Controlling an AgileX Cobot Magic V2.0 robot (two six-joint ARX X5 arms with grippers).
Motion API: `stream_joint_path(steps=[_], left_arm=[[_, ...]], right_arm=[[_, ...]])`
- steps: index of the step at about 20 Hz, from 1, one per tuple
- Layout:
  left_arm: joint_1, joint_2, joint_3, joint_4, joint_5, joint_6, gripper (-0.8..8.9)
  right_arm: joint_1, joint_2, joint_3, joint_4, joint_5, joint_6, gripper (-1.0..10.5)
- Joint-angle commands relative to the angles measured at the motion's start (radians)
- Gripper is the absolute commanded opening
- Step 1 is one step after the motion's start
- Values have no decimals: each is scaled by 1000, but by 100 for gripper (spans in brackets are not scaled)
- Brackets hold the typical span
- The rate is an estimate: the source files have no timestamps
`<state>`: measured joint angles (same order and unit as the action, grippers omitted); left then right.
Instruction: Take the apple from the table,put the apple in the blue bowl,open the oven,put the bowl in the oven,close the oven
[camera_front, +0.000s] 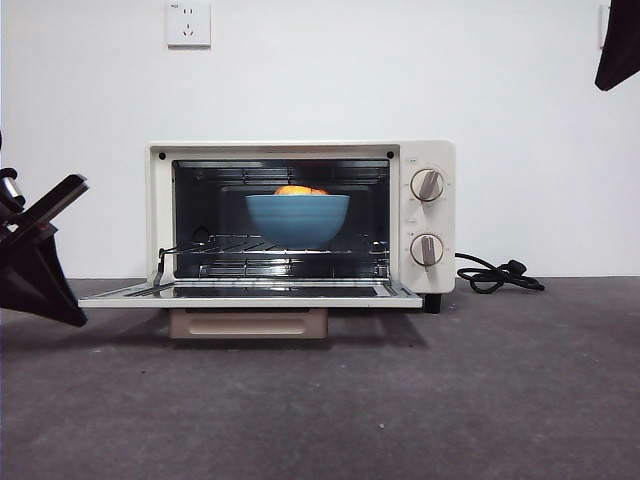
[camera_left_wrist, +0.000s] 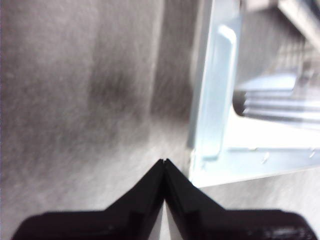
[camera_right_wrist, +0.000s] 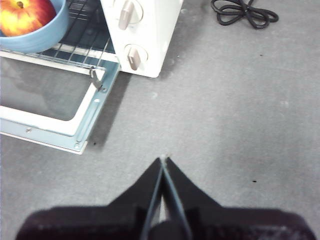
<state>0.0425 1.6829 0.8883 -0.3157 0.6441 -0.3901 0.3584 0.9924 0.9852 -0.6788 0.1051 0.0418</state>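
Note:
The oven (camera_front: 430, 150) stands open, its glass door (camera_front: 250, 293) folded down flat. On the wire rack inside sits the blue bowl (camera_front: 297, 218) with the apple (camera_front: 298, 190) showing above its rim. The right wrist view shows the red-yellow apple (camera_right_wrist: 22, 15) lying in the bowl (camera_right_wrist: 45, 35). My left gripper (camera_left_wrist: 164, 161) is shut and empty, low over the table just off the door's left front corner (camera_left_wrist: 210, 165); in the front view this gripper (camera_front: 70, 188) is at the left edge. My right gripper (camera_right_wrist: 163, 159) is shut and empty above the table (camera_right_wrist: 240, 125), right of the door.
The oven's beige handle (camera_front: 248, 323) hangs below the lowered door. A black cord (camera_front: 495, 275) lies coiled on the table right of the oven, and the same cord (camera_right_wrist: 245, 12) appears in the right wrist view. The right arm (camera_front: 618, 50) shows only as a black tip at the top right.

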Motion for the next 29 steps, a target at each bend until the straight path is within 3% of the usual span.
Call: stream_joint_path(steps=[1,14,27,29], left_arm=[[-12,6,-2,24,26,-56,-9],[-42,6,39,140,106,-164,-8],[-115,6,418,121,120,-212,-8],[-130,6,446,121,181,-206,-8]], right_arm=[[0,-2,-10,9,-2,11,-8],[0,-2,-10,14,-27,32,-2],[0,-2,-10,58,-27,64,-3],[0,-2,-10,66,-29,64,-3]])
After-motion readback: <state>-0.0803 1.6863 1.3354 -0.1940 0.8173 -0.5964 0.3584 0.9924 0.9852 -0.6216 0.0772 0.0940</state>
